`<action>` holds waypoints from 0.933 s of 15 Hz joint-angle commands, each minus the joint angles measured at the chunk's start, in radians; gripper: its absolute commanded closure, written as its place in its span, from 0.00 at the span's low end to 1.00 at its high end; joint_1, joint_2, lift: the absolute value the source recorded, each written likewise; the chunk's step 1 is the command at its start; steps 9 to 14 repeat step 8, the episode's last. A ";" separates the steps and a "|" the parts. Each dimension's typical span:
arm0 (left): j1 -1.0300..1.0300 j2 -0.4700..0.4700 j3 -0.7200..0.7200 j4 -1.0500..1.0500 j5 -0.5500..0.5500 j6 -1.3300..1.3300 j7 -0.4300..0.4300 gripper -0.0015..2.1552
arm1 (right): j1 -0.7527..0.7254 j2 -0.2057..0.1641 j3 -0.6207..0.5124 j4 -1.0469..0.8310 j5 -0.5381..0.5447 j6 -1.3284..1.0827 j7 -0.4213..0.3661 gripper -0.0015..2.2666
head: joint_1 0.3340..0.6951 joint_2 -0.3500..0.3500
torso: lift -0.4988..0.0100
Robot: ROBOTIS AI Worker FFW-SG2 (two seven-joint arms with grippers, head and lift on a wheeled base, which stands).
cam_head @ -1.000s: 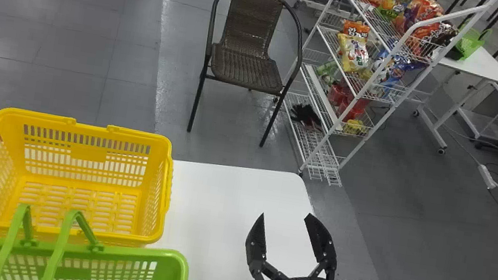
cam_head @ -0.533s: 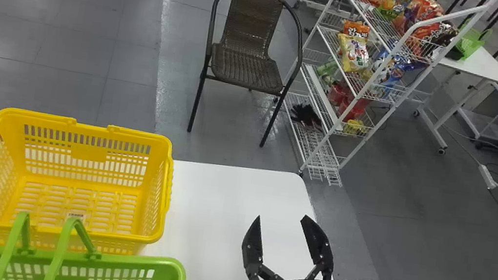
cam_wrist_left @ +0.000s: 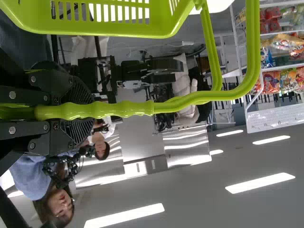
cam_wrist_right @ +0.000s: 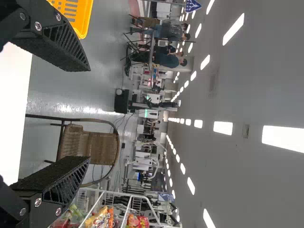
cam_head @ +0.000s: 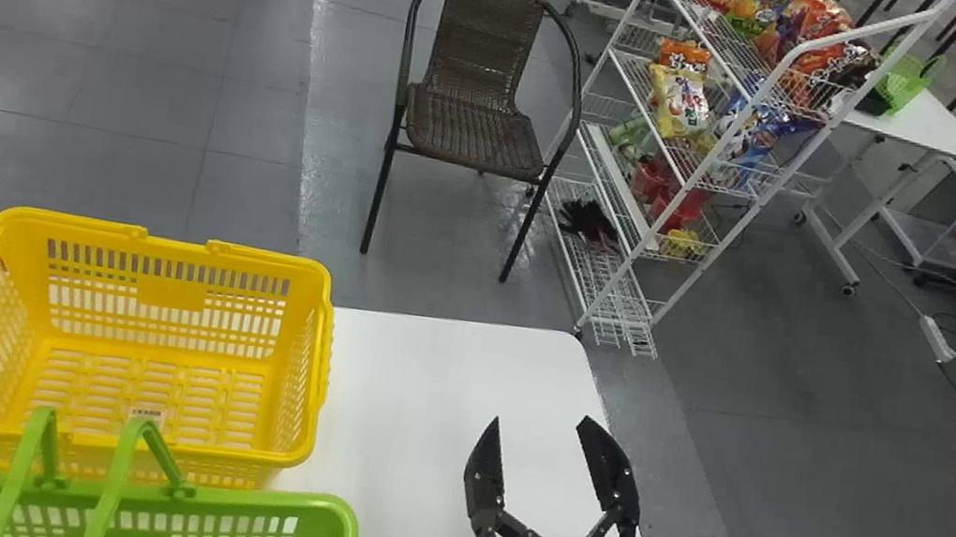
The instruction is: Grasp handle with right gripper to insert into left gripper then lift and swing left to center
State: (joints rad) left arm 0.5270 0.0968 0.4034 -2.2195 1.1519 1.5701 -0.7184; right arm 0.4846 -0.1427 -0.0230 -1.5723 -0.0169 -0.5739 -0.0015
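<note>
At the head view's lower right, my right gripper is open over the white table, with nothing between its fingers. The same gripper stands wide apart in the right wrist view. A green basket crosses the lower left of the head view, its handles raised over its far rim. In the left wrist view, my left gripper is shut on the green handle, whose bars lead back to the basket. The right gripper is well to the right of the basket, not touching it.
An empty yellow basket rests on the table just beyond the green one. Past the table's far edge are a brown wicker chair and a white wire rack of snack bags.
The green basket has shifted slightly toward the robot, uncovering more of the yellow basket's near side. My right gripper has moved slightly down and left in the head view, staying open.
</note>
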 commanded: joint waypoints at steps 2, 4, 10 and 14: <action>-0.001 0.000 0.003 0.003 0.000 0.001 0.008 0.87 | -0.005 0.000 0.002 0.008 0.000 -0.004 0.000 0.08 | 1.00 0.00 | 0.98; -0.002 0.000 0.005 0.004 0.002 0.001 0.008 0.87 | -0.009 0.002 0.002 0.014 0.000 -0.007 0.000 0.08 | 1.00 0.00 | 0.98; -0.007 0.001 0.008 0.008 0.002 0.001 0.008 0.87 | -0.017 0.002 0.005 0.026 0.000 -0.007 0.000 0.08 | 1.00 0.01 | 0.98; -0.007 0.001 0.008 0.008 0.002 0.001 0.008 0.87 | -0.017 0.002 0.005 0.026 0.000 -0.007 0.000 0.08 | 1.00 0.01 | 0.98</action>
